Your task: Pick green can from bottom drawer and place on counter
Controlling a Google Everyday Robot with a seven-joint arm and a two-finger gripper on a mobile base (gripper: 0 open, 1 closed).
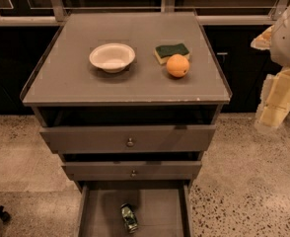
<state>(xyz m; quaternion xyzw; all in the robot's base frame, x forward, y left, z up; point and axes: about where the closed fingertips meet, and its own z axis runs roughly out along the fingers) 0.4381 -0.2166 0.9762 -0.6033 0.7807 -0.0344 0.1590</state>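
Observation:
The green can [129,217] lies on its side on the floor of the bottom drawer [98,216], which is pulled out at the bottom of the view. The counter [71,78] is the flat grey-brown top of the cabinet. My gripper [274,106] hangs at the right edge of the view, to the right of the cabinet above the top drawer's height. It is well away from the can and holds nothing that I can see. The white arm [288,33] is above it.
On the counter stand a white bowl [112,57], a dark green sponge [171,51] and an orange [177,65]. Two knobbed drawers [130,141] sit partly pulled out above the bottom drawer. Speckled floor surrounds the cabinet; a dark wall with rails is behind.

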